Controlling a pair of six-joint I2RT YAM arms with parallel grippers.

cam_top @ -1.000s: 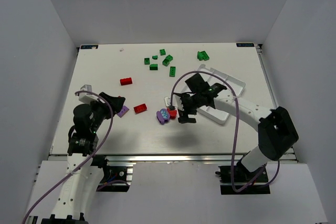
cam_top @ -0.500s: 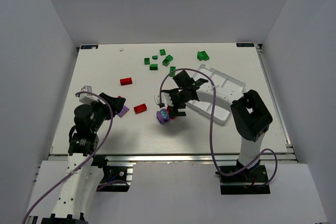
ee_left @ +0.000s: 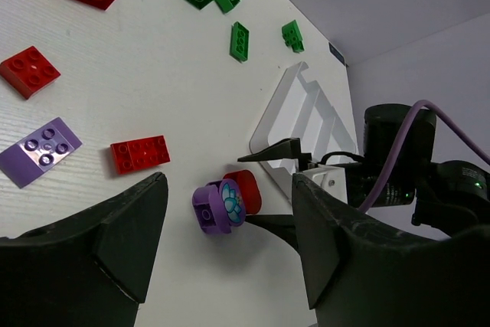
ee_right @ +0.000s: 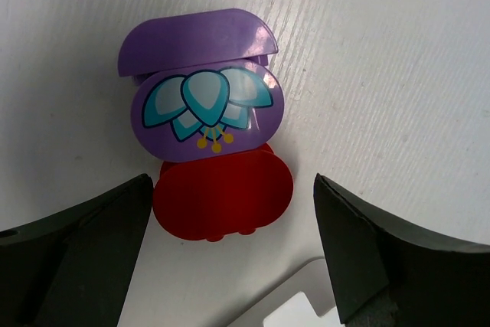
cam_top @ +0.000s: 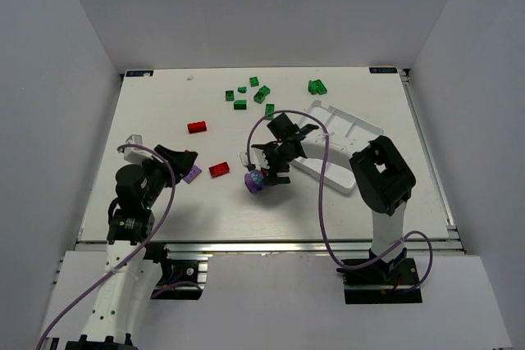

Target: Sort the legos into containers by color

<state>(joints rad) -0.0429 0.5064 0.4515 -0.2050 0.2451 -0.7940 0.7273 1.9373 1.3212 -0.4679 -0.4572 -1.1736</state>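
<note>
White tabletop (cam_top: pixel 164 112) between plain grey walls carries everything. Over it, the right end effector (ee_right: pixel 230 189) hangs spread wide and grips nothing, with one finger on either side of a red rounded brick (ee_right: pixel 222 201). That brick touches a purple rounded brick (ee_right: pixel 203 105) printed with a flower. Just beside them lies the white tray (cam_top: pixel 354 126), set at an angle on the right half. The left end effector (ee_left: pixel 228 181) is parted too and empty, near a flat purple brick (cam_top: pixel 194 174). Three red bricks (cam_top: pixel 197 127) lie left of centre, and green bricks (cam_top: pixel 250 93) are scattered toward the far edge.
</note>
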